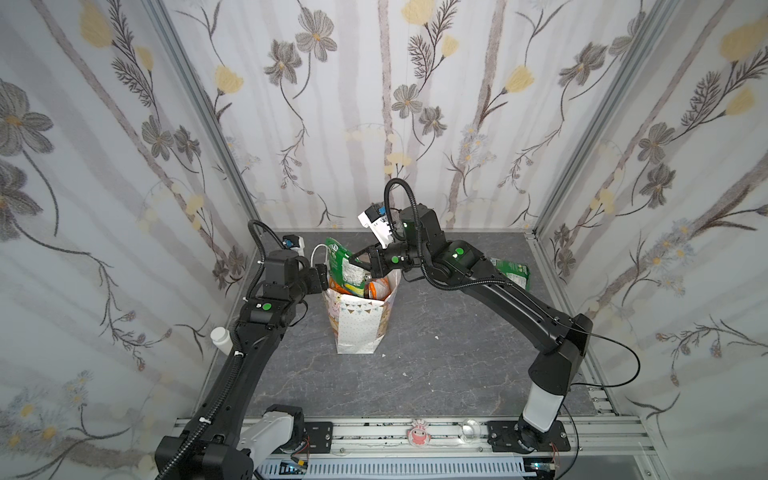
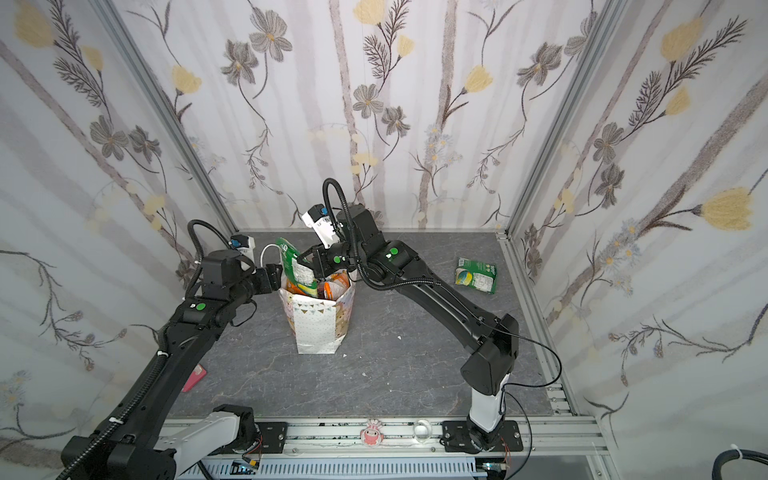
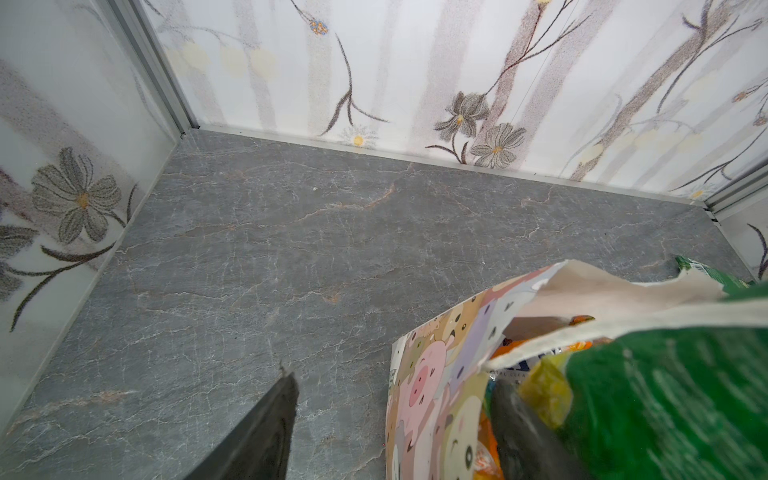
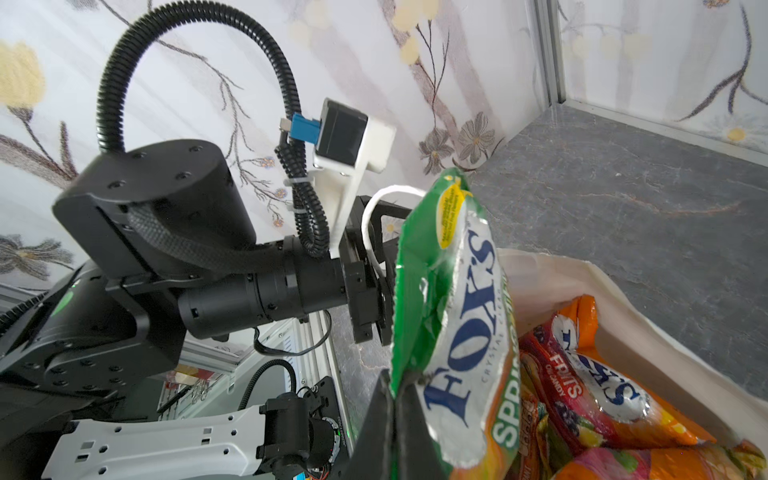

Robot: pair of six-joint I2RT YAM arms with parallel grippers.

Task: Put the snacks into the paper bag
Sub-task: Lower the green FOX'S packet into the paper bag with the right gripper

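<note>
Right pincer (image 1: 358, 262) clamped tight; left pincer (image 1: 323, 277) jaws parted.

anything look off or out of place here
One green packet lies alone on the right side of the table, away from the paper bag. The bag looks overfull: the green FOX'S packet in the right pincer stands well above its bent rim.

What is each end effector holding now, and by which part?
The right end effector pinches the green FOX'S packet by its edge, over the paper bag. The left end effector straddles its wall, jaws apart, gripping nothing.
</note>
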